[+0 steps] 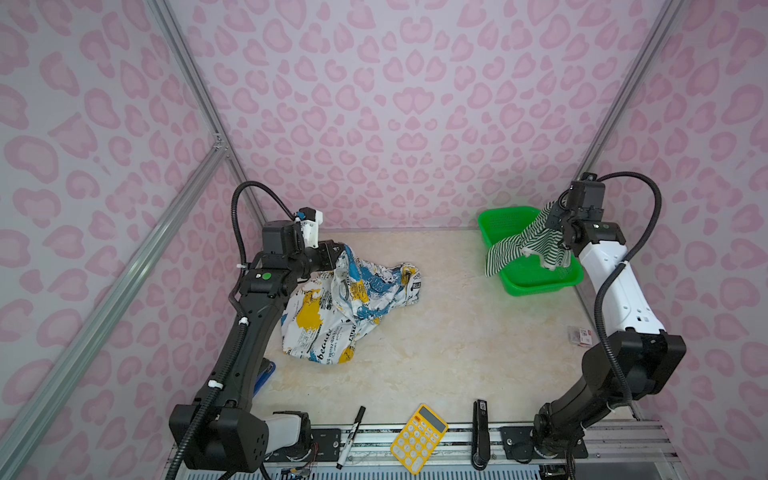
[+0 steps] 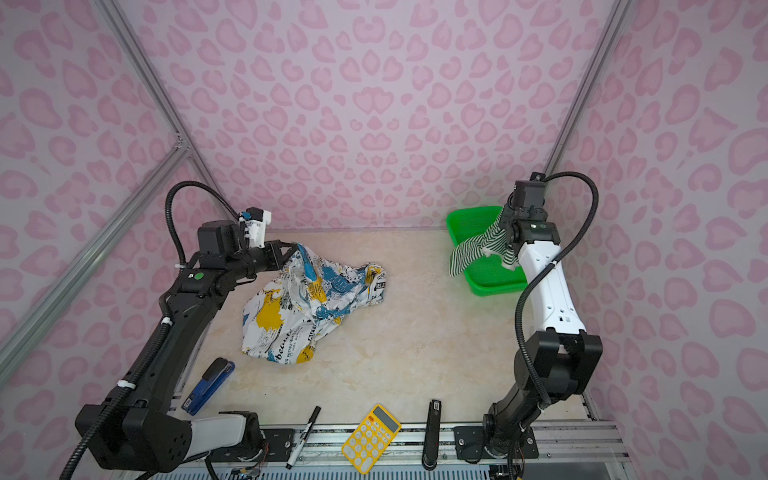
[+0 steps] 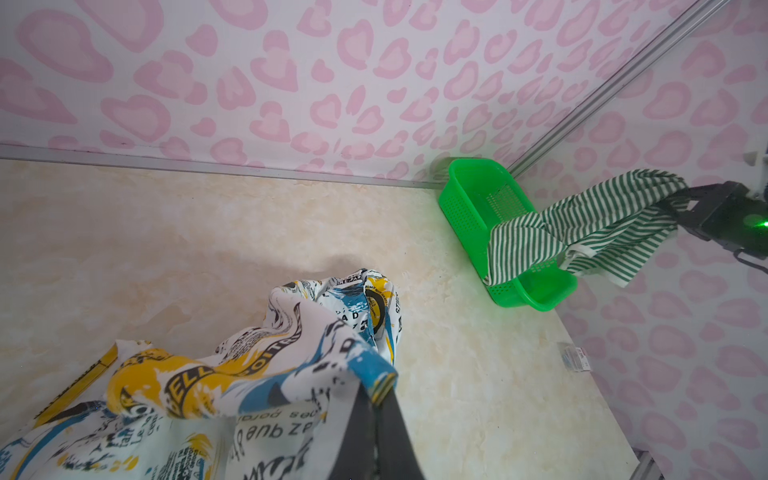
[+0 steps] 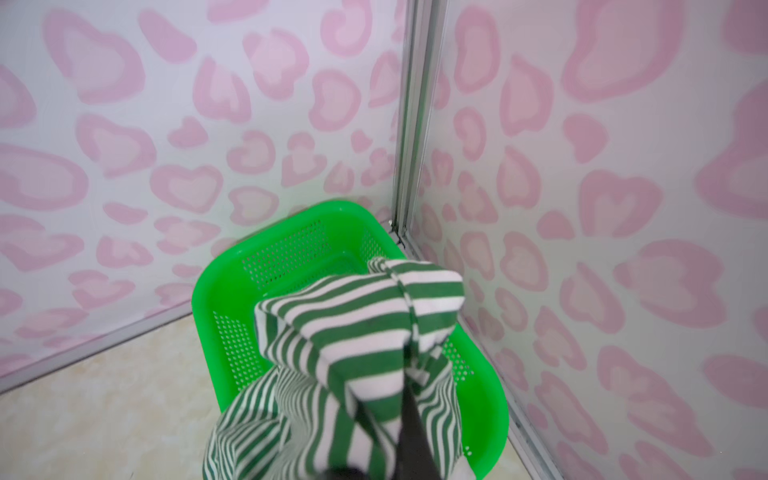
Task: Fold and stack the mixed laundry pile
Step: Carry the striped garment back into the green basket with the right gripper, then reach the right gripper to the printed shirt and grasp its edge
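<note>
The right jaws are buried in the striped garment (image 4: 357, 332). In the right wrist view I get only a dark sliver of them, and the cloth runs off the picture's edge. Just ahead of those jaws, the green basket (image 4: 205, 328) has much of its floor covered by that cloth. The printed garment (image 3: 249, 374) swallows the tips of the left jaws and is cut off at two edges. Well behind the left jaws, the blue stapler (image 1: 267, 374) is mostly hidden by the left arm in a top view. Well behind the right jaws, a small packet (image 1: 579, 336) is too tiny for me to read.
</note>
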Motion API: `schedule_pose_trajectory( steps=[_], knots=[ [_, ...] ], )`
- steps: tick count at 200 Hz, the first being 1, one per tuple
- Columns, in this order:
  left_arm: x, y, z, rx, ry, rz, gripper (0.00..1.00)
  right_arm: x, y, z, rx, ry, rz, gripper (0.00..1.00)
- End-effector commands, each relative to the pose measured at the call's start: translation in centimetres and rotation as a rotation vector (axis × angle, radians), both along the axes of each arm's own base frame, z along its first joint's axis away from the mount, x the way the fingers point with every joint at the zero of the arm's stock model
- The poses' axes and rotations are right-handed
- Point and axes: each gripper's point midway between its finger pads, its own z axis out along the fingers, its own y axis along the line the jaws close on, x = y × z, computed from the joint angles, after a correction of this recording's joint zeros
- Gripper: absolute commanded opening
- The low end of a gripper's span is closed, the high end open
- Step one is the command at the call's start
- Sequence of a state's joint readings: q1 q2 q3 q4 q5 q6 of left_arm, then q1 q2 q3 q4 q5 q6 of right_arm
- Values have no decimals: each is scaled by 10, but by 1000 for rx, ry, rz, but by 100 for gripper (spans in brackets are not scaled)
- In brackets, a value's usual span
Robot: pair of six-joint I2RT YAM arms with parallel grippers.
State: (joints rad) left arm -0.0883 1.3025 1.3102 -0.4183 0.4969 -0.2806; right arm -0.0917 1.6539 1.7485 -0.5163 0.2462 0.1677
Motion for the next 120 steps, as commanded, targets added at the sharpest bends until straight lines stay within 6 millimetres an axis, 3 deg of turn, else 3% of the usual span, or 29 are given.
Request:
schedule_pose_trajectory(
  steps=[1,19,37,40,50,63,72,82,99,120],
  knots=[
    [3,-8,7,12,-28,-26,3,3,-11,17,-63,-53,-38,0],
    [1,-14,5,19,-25,-48,3,13,-10,-3,-54,-4,-19,0],
    [-2,-22,3,23,-19,-75,3,28,-7,-46,-26,88,8,0],
    [-1,-23,13,21,-43,-79,3,30,-5,-54,-19,106,17,0],
    [-3,-28,15,26,-45,-94,3,36,-1,-82,8,175,40,0],
    [-6,-35,16,34,-45,-121,3,38,3,-111,39,273,54,23],
    [-9,-39,17,43,-41,-139,3,35,4,-119,49,315,49,37],
    [-12,-44,18,56,-42,-161,3,31,9,-119,29,326,56,56],
    [-14,-49,21,68,-46,-174,3,22,29,-97,-52,288,90,74],
    [-11,-50,26,68,-56,-161,3,7,74,-68,-111,231,205,81]
  ],
)
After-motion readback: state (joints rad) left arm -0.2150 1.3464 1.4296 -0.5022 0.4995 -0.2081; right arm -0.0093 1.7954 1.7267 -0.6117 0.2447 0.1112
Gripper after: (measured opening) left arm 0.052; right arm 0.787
